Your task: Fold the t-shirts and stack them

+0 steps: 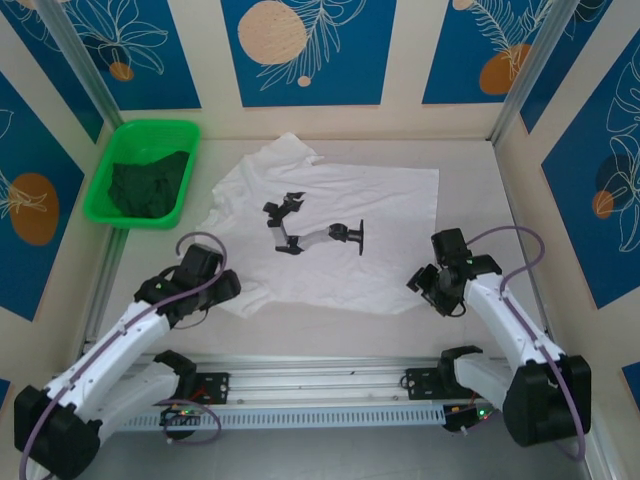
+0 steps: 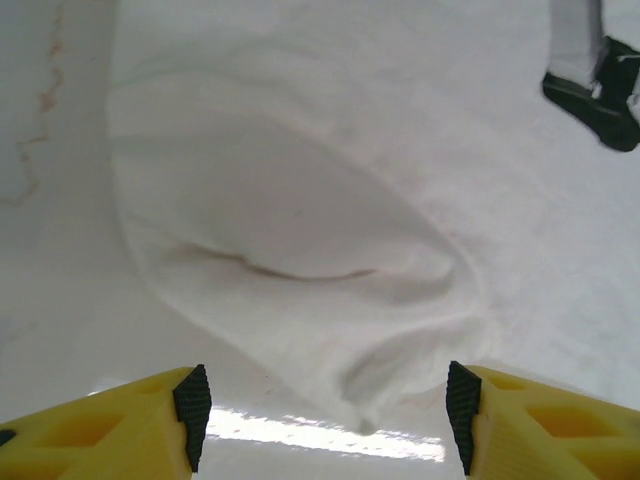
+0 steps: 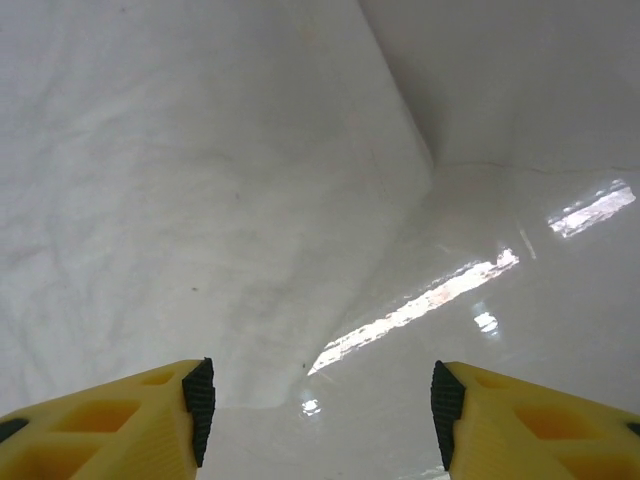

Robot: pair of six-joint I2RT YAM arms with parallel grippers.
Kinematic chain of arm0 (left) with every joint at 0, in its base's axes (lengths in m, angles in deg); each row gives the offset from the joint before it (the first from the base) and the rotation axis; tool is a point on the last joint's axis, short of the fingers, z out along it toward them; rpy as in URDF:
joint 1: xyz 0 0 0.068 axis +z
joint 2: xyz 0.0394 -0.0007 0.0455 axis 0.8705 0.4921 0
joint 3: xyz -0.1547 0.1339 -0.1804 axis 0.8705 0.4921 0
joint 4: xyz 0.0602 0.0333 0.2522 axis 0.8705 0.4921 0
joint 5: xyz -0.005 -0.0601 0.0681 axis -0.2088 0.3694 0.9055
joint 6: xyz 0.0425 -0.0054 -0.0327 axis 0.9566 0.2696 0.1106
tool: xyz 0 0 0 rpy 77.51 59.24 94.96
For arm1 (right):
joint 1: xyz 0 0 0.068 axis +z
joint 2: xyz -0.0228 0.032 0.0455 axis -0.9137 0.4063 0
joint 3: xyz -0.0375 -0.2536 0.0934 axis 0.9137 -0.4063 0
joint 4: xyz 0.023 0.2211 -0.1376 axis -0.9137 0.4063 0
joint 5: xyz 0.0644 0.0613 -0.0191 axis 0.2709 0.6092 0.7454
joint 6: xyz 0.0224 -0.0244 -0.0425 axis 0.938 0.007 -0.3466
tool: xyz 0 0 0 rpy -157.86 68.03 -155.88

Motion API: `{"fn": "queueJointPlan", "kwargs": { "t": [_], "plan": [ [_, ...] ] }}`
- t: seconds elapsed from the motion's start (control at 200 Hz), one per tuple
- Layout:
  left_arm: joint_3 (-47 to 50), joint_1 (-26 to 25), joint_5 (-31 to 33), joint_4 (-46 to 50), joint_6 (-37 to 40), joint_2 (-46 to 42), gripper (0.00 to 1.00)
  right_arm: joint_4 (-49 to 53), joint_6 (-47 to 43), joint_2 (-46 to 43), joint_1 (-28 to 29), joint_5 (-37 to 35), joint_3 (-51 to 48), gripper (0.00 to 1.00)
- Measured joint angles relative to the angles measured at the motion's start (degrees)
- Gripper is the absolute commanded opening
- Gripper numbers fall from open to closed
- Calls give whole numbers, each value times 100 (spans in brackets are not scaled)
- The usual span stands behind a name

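The white t-shirt (image 1: 380, 260) lies spread flat on the desk (image 1: 470, 190), print up. The dark green t-shirt (image 1: 145, 185) sits crumpled in the tray (image 1: 150, 127). Our left tool (image 2: 327, 415) hovers with its fingers apart over the white shirt's near left edge, and our right tool (image 3: 322, 410), fingers likewise apart, hovers over its near right corner. We judge the cloth light, limp and likely to slide on the glossy desk, so we should pinch both near corners, catching both layers, and lift evenly.
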Motion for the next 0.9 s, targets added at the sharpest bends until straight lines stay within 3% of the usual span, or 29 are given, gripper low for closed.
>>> {"fn": "queueJointPlan", "kwargs": {
  "t": [0.195,0.5,0.63,0.845,0.9],
  "plan": [
    [695,68,-57,68,-144,-437,63,35,232,-520,181,120,-479,62],
    [859,970,-535,-739,-151,275,57,-240,256,131,409,190,-595,60],
    [953,1123,-870,-1132,-153,754,55,-376,315,264,514,199,-625,60],
    [1095,1130,-1104,-1648,-227,1145,41,-463,363,387,564,160,-621,60],
    [1130,1130,-1137,-1766,-240,1255,31,-461,378,433,566,116,-614,60]
  ]
}}
